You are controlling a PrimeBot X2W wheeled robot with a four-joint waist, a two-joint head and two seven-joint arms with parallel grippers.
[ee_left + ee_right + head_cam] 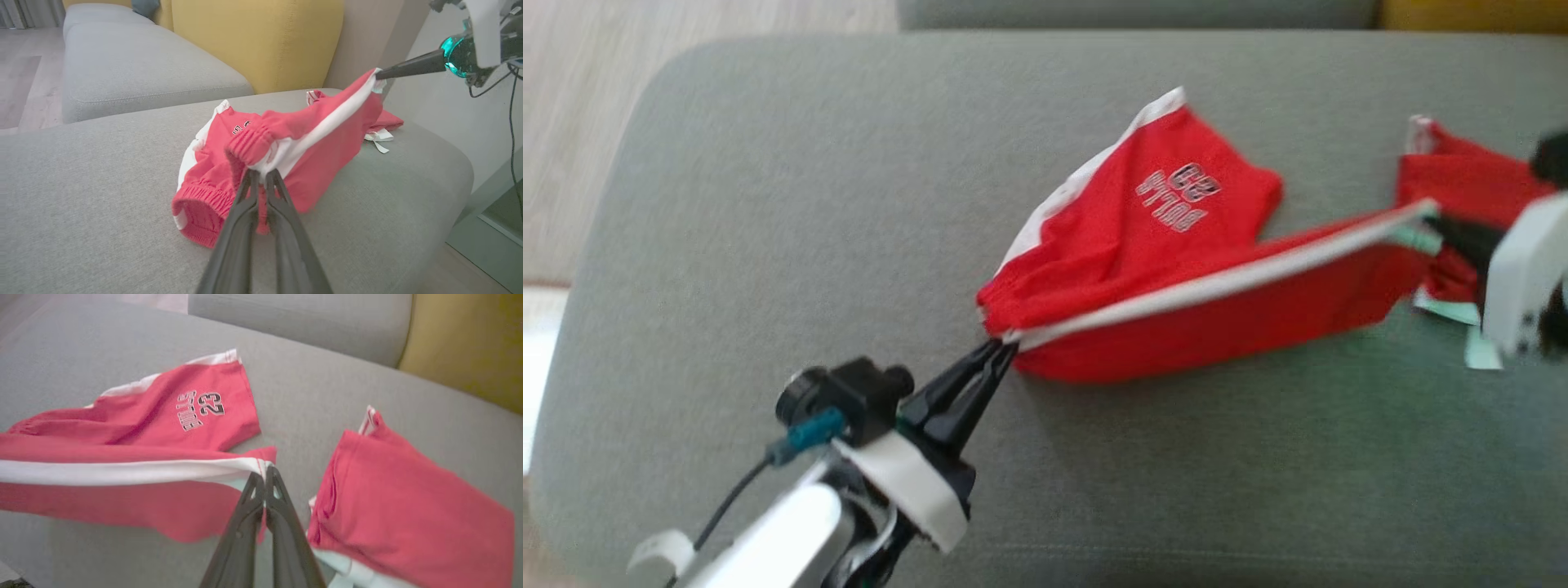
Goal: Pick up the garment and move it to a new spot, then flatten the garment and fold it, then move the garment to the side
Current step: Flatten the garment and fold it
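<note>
Jaws pinching red shorts (1176, 269) by striped edge, seemingly taut, cushion (768, 204) leftward

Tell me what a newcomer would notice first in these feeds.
The red shorts with a white side stripe, stretched over the grey sofa cushion between the left end effector, shut on the waistband, and the right end effector, shut on the hem. Next, a second red garment lying at the cushion's right end.
</note>
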